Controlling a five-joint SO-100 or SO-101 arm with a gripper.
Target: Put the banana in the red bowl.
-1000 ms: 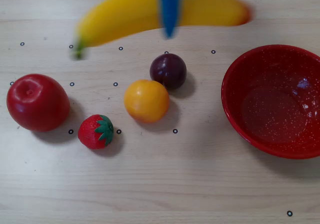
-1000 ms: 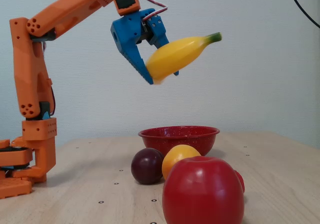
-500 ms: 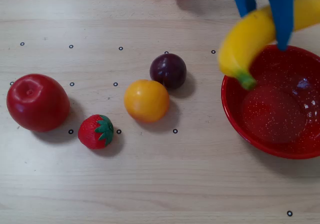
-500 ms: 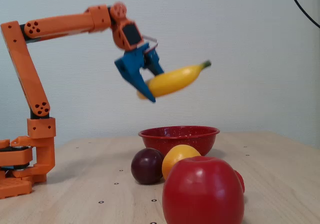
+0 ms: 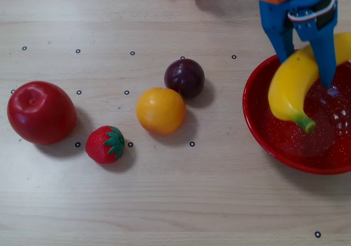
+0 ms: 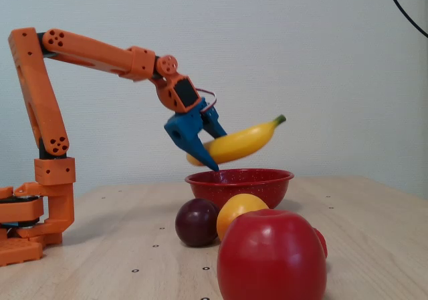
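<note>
Banana now lower, just above the red bowl (nothing inside), hand clamped on it.

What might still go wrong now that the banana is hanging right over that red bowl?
The banana is still above the red bowl's rim, tilted, so if dropped it may tip or bounce out. In the overhead view its far end pokes past the bowl's edge. The pincer hangs close to the rim and could knock the bowl.
</note>
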